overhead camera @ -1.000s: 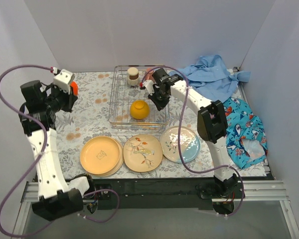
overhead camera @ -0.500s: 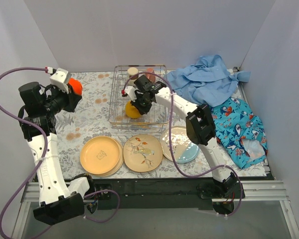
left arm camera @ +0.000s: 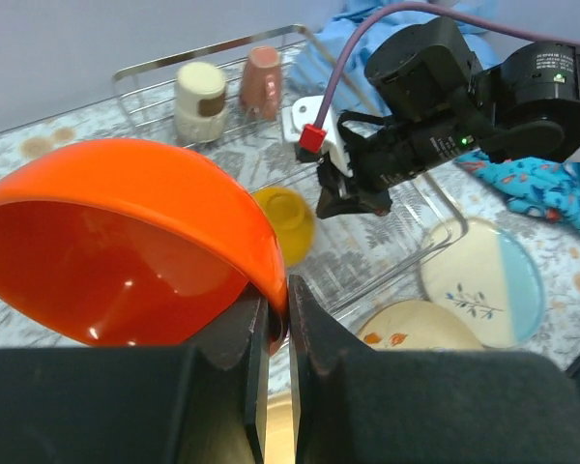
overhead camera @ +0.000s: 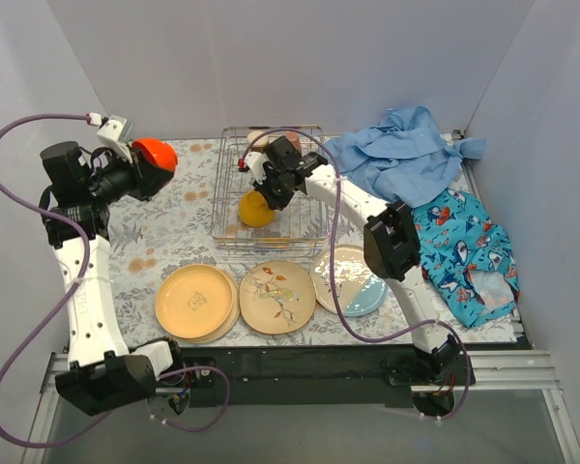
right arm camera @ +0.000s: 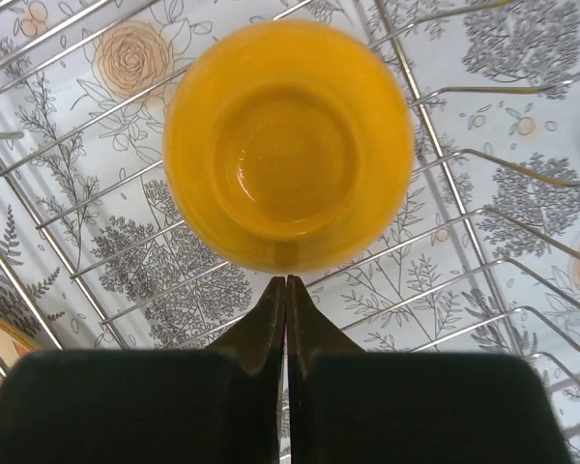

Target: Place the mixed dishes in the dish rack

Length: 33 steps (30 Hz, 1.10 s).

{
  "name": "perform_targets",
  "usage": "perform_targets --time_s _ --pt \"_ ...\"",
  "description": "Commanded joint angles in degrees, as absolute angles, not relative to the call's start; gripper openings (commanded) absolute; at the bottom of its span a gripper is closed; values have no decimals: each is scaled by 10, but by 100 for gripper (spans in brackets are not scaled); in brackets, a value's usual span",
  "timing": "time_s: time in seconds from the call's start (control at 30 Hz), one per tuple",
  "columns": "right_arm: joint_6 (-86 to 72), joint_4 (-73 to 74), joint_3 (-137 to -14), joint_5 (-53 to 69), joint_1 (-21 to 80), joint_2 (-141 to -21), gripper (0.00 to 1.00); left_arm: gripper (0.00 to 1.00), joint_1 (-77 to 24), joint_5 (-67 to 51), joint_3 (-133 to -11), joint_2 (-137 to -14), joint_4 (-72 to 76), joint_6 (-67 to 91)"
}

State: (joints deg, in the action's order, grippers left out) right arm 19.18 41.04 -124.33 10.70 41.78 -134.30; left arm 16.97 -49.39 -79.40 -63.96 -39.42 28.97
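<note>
Nope, nothing readable anywhere here, no brand, number or label on the plates (overhead camera: 276,297), the cups (left arm camera: 201,101) or the wire rack (overhead camera: 222,208), and the prints on the tablecloth (overhead camera: 174,208) and the blue cloth (overhead camera: 469,253) are only pictures, no lettering.

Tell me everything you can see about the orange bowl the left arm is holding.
The orange bowl is glossy and plastic-looking, darker red-orange inside, empty. The left gripper is shut on its rim, one finger inside, one outside. It hangs tilted on its side above the table, left of the dish rack, touching nothing else.
</note>
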Motion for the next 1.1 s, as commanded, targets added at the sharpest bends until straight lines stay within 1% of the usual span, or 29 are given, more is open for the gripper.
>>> perform_targets --time_s 0.0,0.1,0.2,0.23,0.27,0.33,0.37,0.4,0.43,0.47,0.5,0.53,0.6,0.77,1.07 --pt "184 398 -1216 78 398 -1226 1 1 87 -553 -830 -708 -303 355" --pt "187 399 -1120 48 368 -1129 1 1 -24 -556 -853 -769 -290 370" --pt "187 398 -1020 12 325 -1038 1 1 -99 -582 -824 -805 -209 471" --pt "187 397 -993 -11 314 -1019 1 1 -113 -586 -807 -818 -168 552" --pt "189 396 -950 -24 289 -985 1 1 -134 -590 -762 -824 -77 595" --pt "188 380 -902 -46 267 -956 1 2 -154 -587 -719 -843 28 673" --pt "188 374 -863 -49 252 -930 1 3 -170 -586 -689 -852 117 739" --pt "196 369 -847 -53 250 -916 2 3 -177 -591 -675 -863 166 778" --pt "205 362 -833 -74 249 -902 27 3 -183 -594 -671 -879 199 799" --pt "212 352 -818 -89 248 -877 43 2 -198 -592 -671 -904 239 823" --pt "217 351 -799 -106 247 -867 56 1 -203 -591 -668 -918 257 838" --pt "215 351 -790 -138 244 -860 83 0 -213 -582 -668 -931 271 852" --pt "213 356 -778 -149 231 -841 97 0 -221 -579 -671 -964 309 879" --pt "202 364 -750 -138 211 -820 98 0 -229 -564 -688 -1017 335 912" --pt "203 368 -762 -127 183 -840 96 0 -226 -613 -657 -1078 402 932"
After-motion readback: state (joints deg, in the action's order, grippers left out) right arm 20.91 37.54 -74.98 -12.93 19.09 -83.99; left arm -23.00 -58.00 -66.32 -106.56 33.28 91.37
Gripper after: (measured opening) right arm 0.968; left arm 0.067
